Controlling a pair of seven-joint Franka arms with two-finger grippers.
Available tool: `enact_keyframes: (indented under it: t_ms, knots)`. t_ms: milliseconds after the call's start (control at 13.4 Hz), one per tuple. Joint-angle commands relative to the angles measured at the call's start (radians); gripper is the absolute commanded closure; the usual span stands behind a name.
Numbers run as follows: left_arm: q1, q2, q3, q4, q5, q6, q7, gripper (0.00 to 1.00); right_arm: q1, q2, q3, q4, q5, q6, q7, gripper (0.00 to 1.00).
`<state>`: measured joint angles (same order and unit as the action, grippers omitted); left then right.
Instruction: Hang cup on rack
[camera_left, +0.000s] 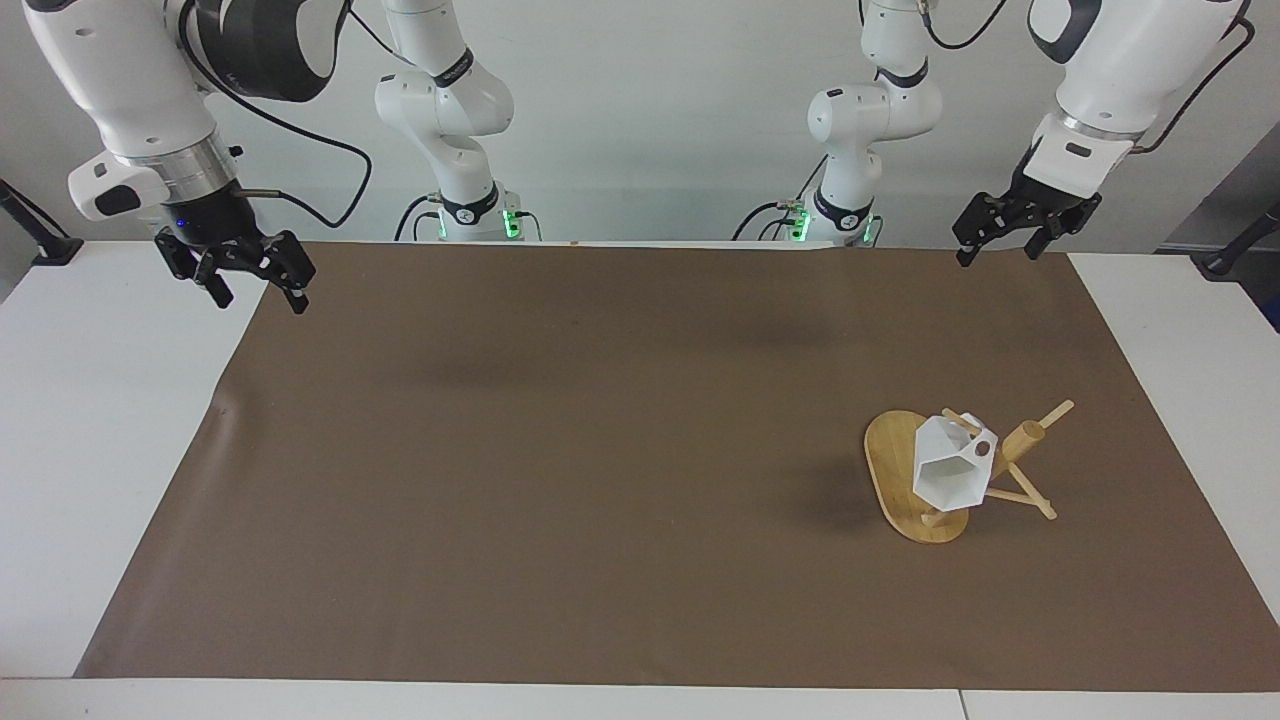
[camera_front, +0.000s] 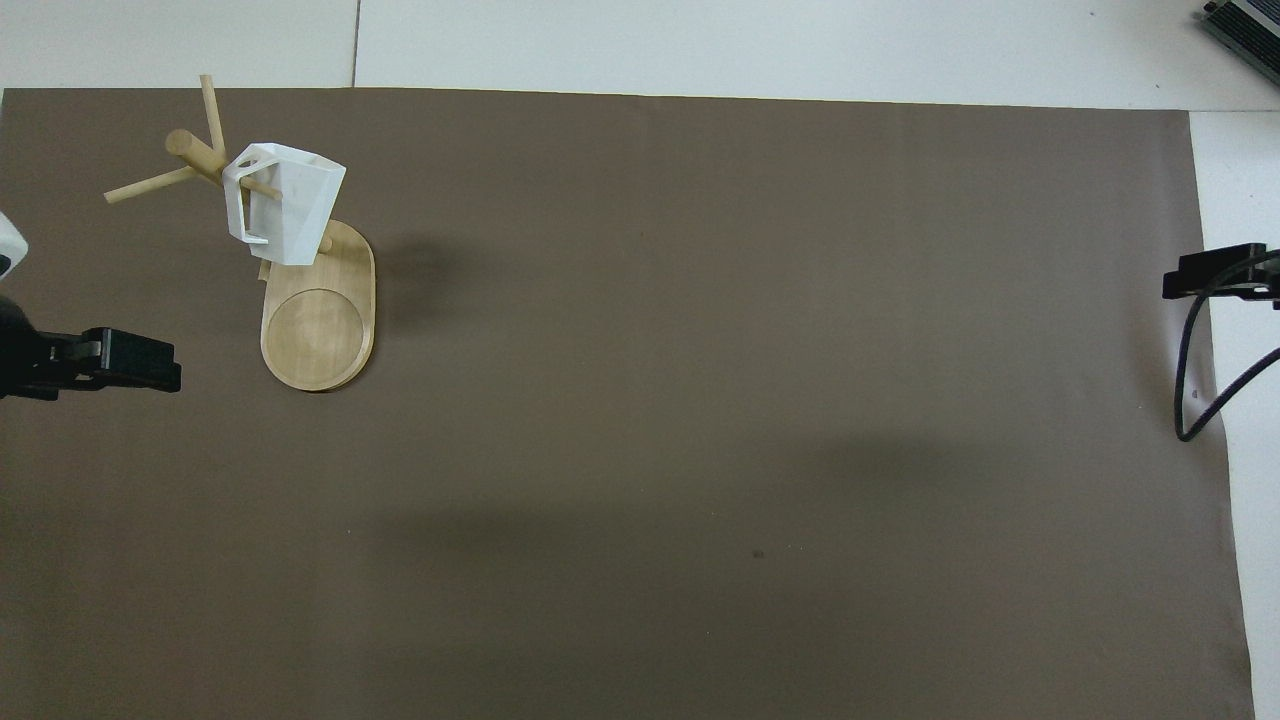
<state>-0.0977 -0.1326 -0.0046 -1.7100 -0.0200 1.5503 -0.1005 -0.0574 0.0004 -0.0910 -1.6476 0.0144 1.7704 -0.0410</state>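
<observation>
The white faceted cup (camera_left: 948, 472) (camera_front: 288, 205) hangs by its handle on a peg of the bamboo rack (camera_left: 1022, 440) (camera_front: 192, 152). The rack's oval base (camera_left: 893, 468) (camera_front: 318, 335) rests on the brown mat toward the left arm's end of the table. My left gripper (camera_left: 998, 254) (camera_front: 135, 360) is raised and open with nothing in it, over the mat at the left arm's end, beside the rack. My right gripper (camera_left: 260, 300) (camera_front: 1212, 280) hangs open and empty over the mat's edge at the right arm's end.
A brown mat (camera_left: 600, 450) (camera_front: 700, 400) covers most of the white table (camera_left: 100, 420). A black cable (camera_front: 1195, 370) loops down from the right arm above the mat's edge. Two more arm bases (camera_left: 470, 215) stand along the robots' side of the table.
</observation>
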Motion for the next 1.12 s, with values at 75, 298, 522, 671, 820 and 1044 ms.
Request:
enact_keyframes:
  t_ms: [75, 298, 522, 671, 820, 1044]
  knots:
    - [-0.023, 0.131, 0.023, 0.142, 0.019, -0.077, 0.033, 0.00, -0.006, -0.017, 0.005, -0.017, -0.001, -0.011, -0.008, 0.00]
    - [-0.034, 0.131, 0.025, 0.175, 0.023, -0.063, 0.038, 0.00, -0.006, -0.017, 0.005, -0.017, -0.001, -0.011, -0.010, 0.00]
    - [-0.037, 0.110, 0.018, 0.127, 0.022, -0.004, 0.044, 0.00, -0.006, -0.017, 0.005, -0.017, -0.001, -0.011, -0.010, 0.00]
    - [-0.025, 0.081, 0.017, 0.061, 0.020, 0.055, 0.050, 0.00, -0.004, -0.017, 0.005, -0.017, -0.001, -0.011, -0.010, 0.00]
    - [-0.028, 0.068, 0.015, 0.038, 0.020, 0.065, 0.050, 0.00, -0.004, -0.017, 0.005, -0.017, -0.001, -0.011, -0.010, 0.00]
    - [-0.033, 0.067, 0.014, 0.043, 0.022, 0.037, 0.050, 0.00, -0.004, -0.017, 0.005, -0.017, -0.001, -0.011, -0.010, 0.00]
